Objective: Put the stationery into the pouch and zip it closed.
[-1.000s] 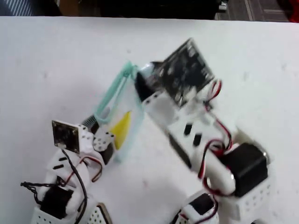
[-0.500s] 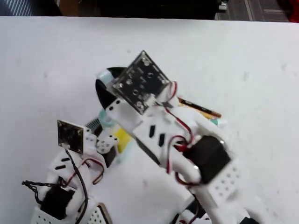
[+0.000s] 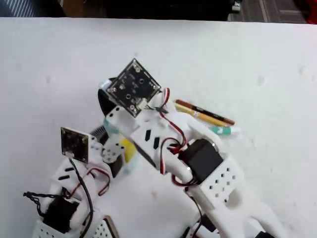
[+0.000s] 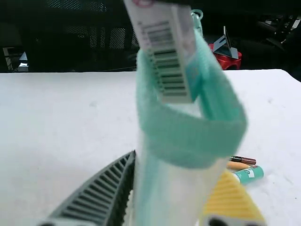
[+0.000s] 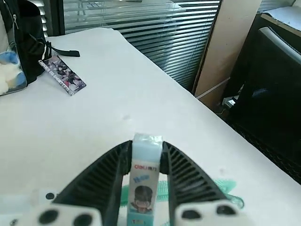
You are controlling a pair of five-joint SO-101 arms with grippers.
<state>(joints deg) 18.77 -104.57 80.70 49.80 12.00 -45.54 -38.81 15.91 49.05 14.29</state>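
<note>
The right gripper (image 5: 146, 148) is closed on a small white and pale blue rectangular block, most likely an eraser (image 5: 144, 183), which is held upright between the two black fingers. Just under the eraser a strip of the transparent plastic pouch with turquoise mesh trim (image 5: 197, 193) is seen, so the eraser is judged to be above the pouch and not yet inside it.

The left gripper (image 4: 181, 165) is clamped on one end of the pouch, with a dark grey ribbed finger on one side and a yellow finger on the other. The edge is lifted by this grip, and the barcode label (image 4: 164, 56) on the eraser is seen at the pouch's mouth.

Beside the pouch, on the white table (image 3: 247, 59), three more items lie near each other: a brown pen (image 3: 205, 111), a yellow pencil (image 3: 195, 115) and a short white marker with a teal band (image 3: 223, 130).

The step in hand is judged to be the insertion of the eraser. For the next move, the eraser must be lowered into the opening and then released, while the pouch is kept steady by the left gripper. How wide the mouth is open cannot be told. The zip is to be closed only after the other three items are also put in.
</note>
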